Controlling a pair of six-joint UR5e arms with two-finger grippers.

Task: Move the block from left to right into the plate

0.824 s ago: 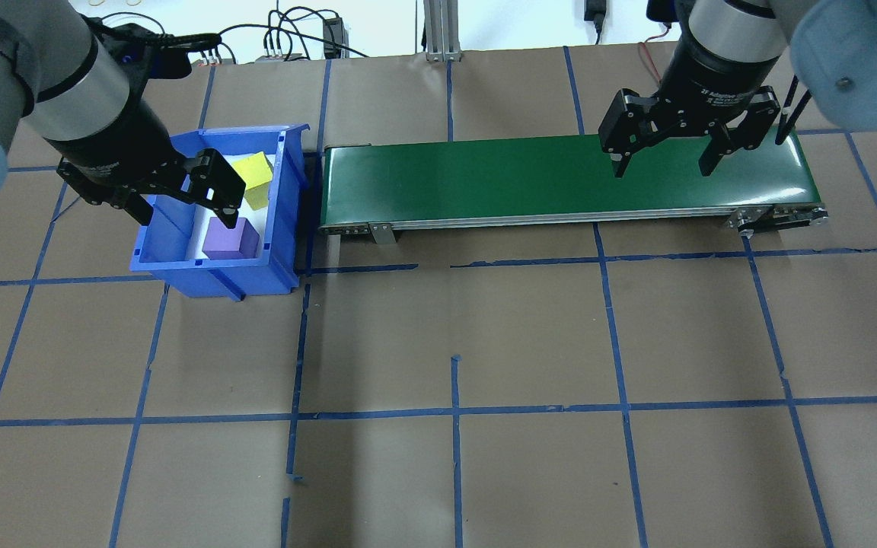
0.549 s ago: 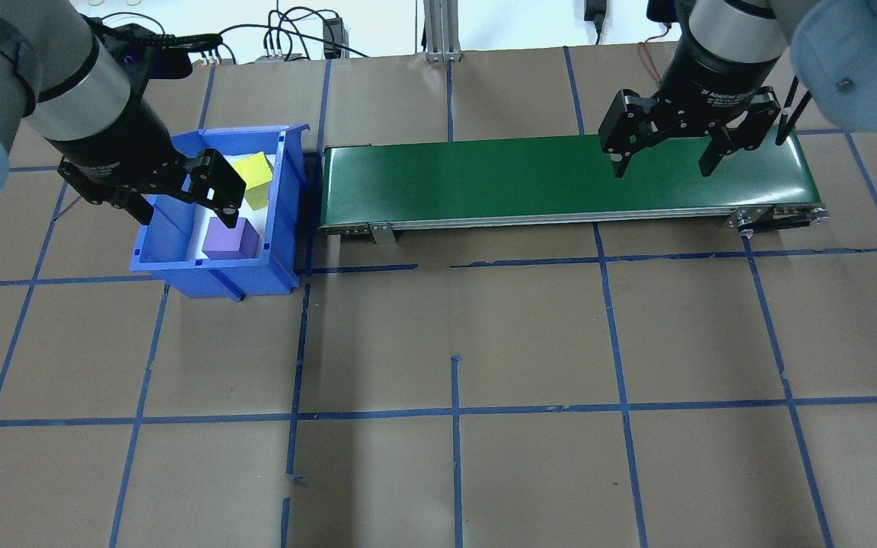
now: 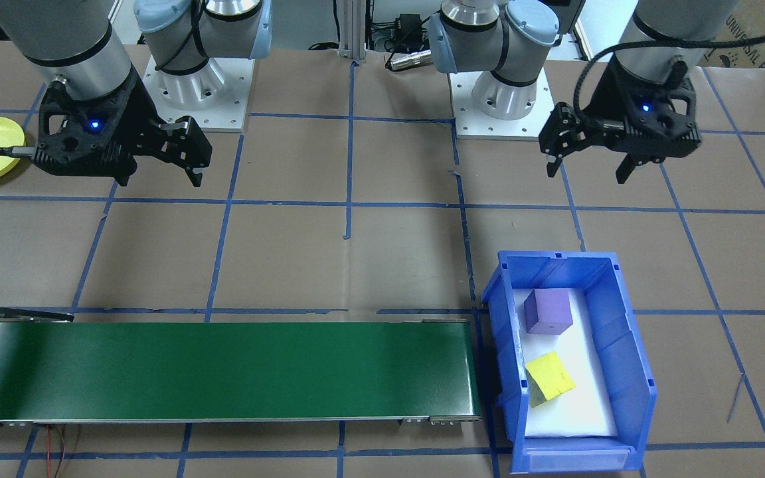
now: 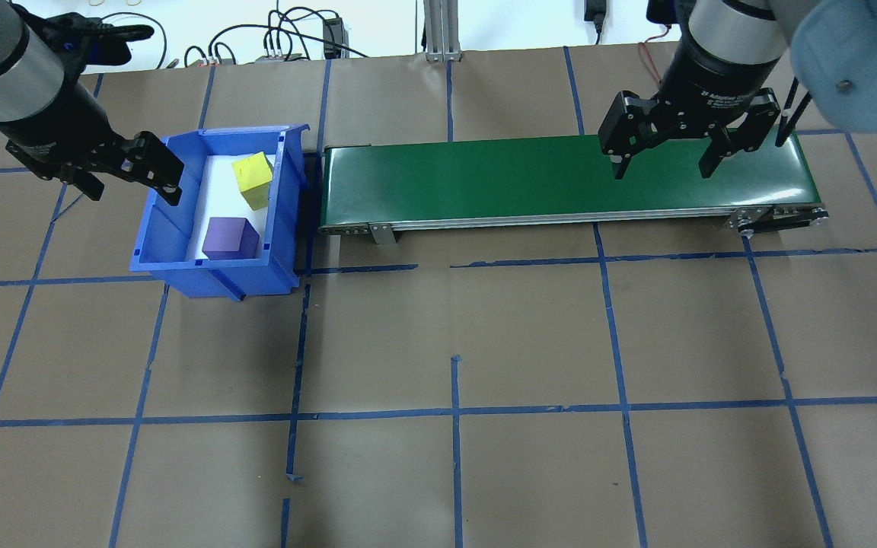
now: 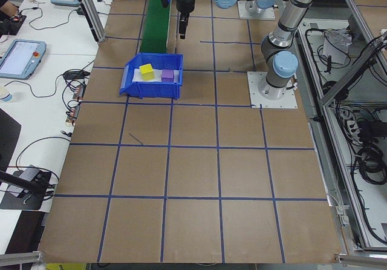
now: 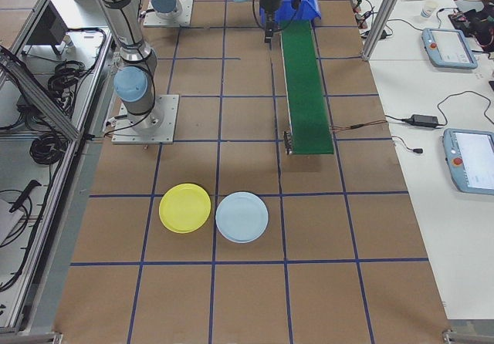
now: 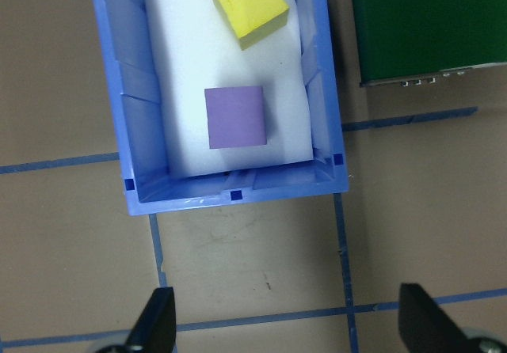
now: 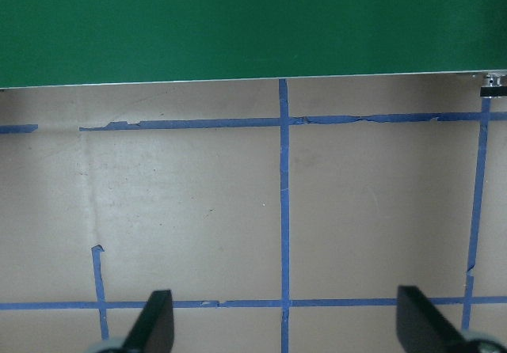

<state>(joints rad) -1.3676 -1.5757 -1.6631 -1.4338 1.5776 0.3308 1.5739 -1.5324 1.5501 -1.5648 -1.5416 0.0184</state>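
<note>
The left gripper hangs beside the blue bin, jaws apart, empty. The right gripper hangs beside the green conveyor, jaws apart, empty.

Off-task items on your table

You have a green conveyor belt beside the blue bin, a pale blue plate on the brown paper, and teach pendants on your side bench.
</note>
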